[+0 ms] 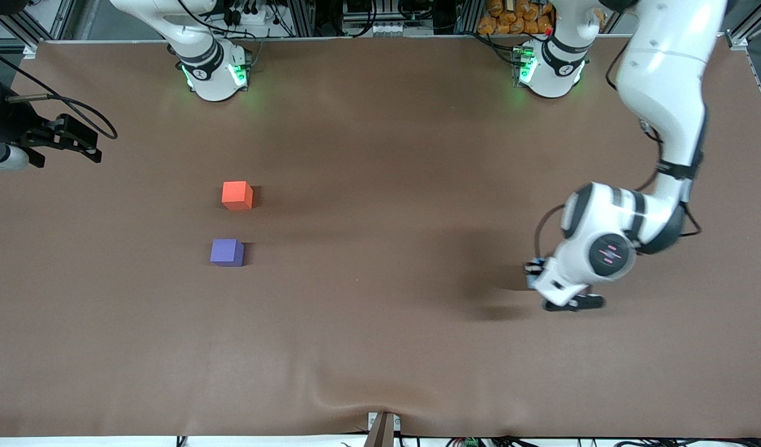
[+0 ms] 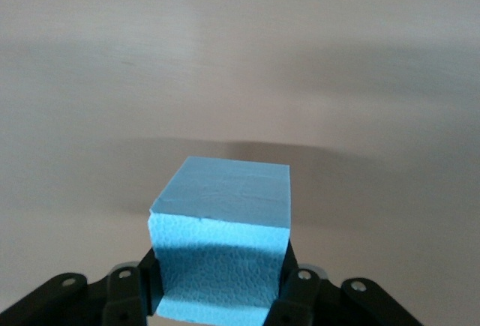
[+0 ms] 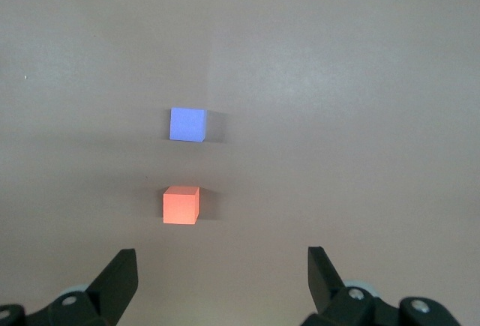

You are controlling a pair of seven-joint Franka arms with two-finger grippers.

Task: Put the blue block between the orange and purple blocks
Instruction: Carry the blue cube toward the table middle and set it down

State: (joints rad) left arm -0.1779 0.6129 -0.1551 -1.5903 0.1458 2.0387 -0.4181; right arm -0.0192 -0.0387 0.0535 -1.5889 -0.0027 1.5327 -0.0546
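Observation:
The blue block (image 2: 225, 206), a light sky-blue cube, sits between the fingers of my left gripper (image 2: 221, 285), which is shut on it. In the front view the left gripper (image 1: 569, 302) is low over the table toward the left arm's end, and the hand hides part of the block. The orange block (image 1: 237, 195) and the purple block (image 1: 227, 252) rest on the table toward the right arm's end, a small gap apart, the purple one nearer the front camera. Both show in the right wrist view, orange (image 3: 181, 204) and purple (image 3: 187, 124). My right gripper (image 3: 221, 277) is open and empty, waiting at the right arm's end (image 1: 63, 146).
The brown table cover (image 1: 380, 323) has a wrinkle near its front edge. A wide stretch of bare cover lies between the left gripper and the two blocks. Both arm bases (image 1: 215, 68) stand along the table's back edge.

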